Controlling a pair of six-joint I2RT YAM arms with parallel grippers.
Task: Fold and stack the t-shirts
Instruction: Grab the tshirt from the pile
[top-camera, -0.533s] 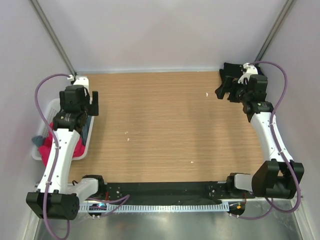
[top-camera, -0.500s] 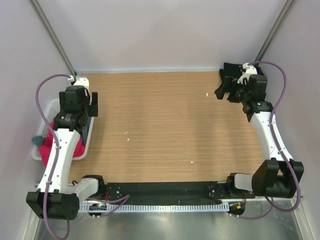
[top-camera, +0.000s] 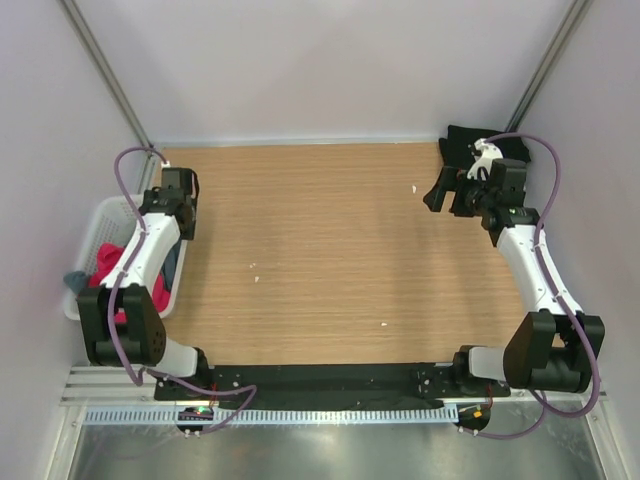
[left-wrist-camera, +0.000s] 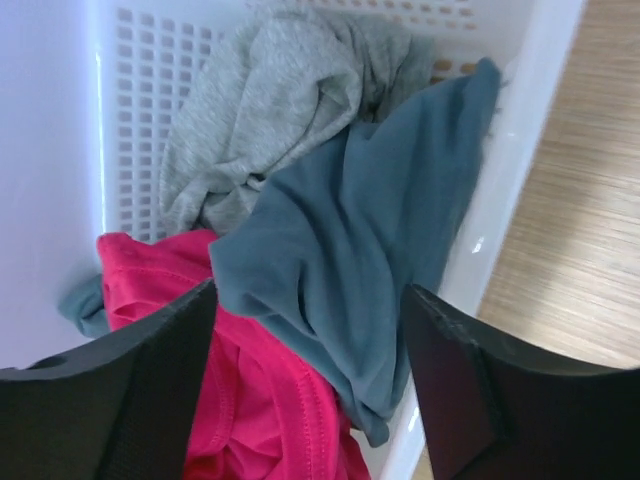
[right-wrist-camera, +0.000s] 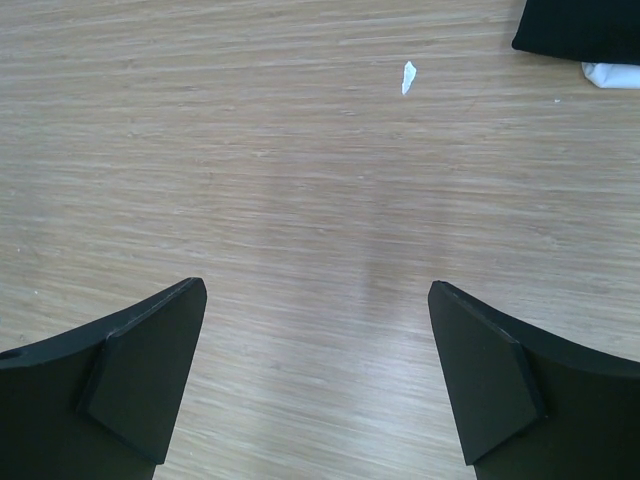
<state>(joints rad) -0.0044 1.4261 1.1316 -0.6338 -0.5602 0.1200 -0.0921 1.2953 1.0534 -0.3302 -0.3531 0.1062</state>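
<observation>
A: Why does the left hand (left-wrist-camera: 305, 385) hang over the white slatted plastic basket (left-wrist-camera: 130, 110)?

B: Its fingers are apart, I think to take the slate blue-grey cloth t-shirt (left-wrist-camera: 350, 230) lying topmost inside. The right hand (right-wrist-camera: 315, 380), also apart, hovers over the wooden tabletop (right-wrist-camera: 300, 150).

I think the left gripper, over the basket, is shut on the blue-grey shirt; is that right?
Not quite: the left gripper is over the basket but open, gripping nothing, above the blue-grey shirt; the left wrist view shows it.
</observation>
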